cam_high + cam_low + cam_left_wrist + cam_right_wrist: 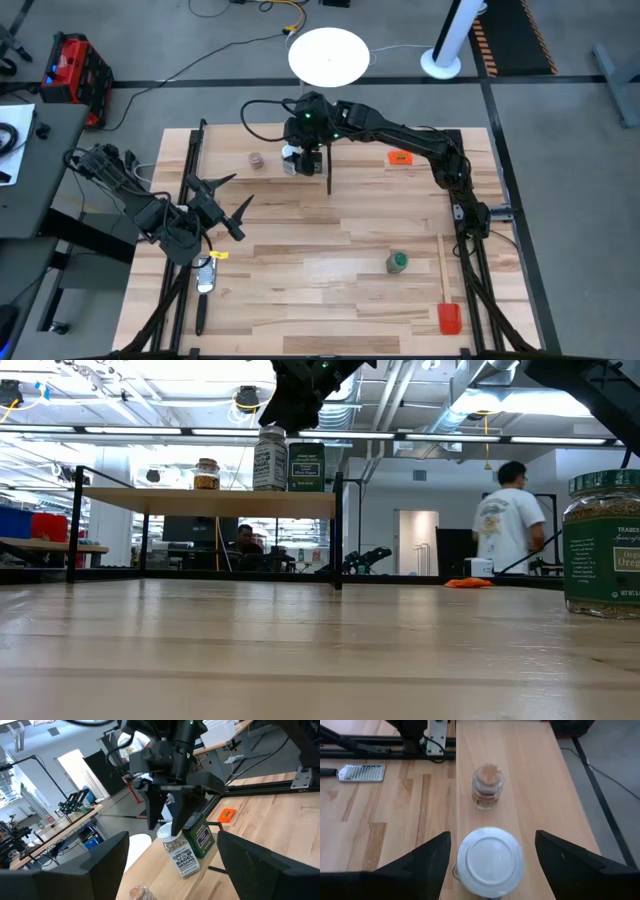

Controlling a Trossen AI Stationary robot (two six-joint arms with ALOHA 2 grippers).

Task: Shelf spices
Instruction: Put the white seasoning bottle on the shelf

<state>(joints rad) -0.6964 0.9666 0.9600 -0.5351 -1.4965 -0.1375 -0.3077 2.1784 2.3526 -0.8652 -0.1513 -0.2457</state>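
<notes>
- Left gripper (228,205) waiting near the table's (330,300) left edge, fingers spread and holding nothing; one metal grater (205,275) just beside it.
- One shelf (150,503) standing along the table's far edge, toward the far left corner, carrying three of the four spices.
- One brownish jar (207,474) upright near the shelf's middle, apart from its neighbours; unlikely to be disturbed.
- One clear jar with white lid (270,460) upright toward the shelf's right end, with the right gripper (300,158) directly over it, fingers parted on either side of the lid and not pressing on it.
- Likely trouble here: lifting away crooked could let a finger catch the lid and tip the jar off the shelf's front edge.
- One dark green cube-like tin (306,467) touching or nearly touching that jar at the shelf's right end; a sideways nudge could shove it off the end.
- One green-lidded jar (603,545) not yet shelved, upright on the table toward the near right corner; little free room beside the tin, so crowding could topple something.
- One flat orange tag (399,157) and one red-headed spatula (445,290) along the table's right side.
</notes>
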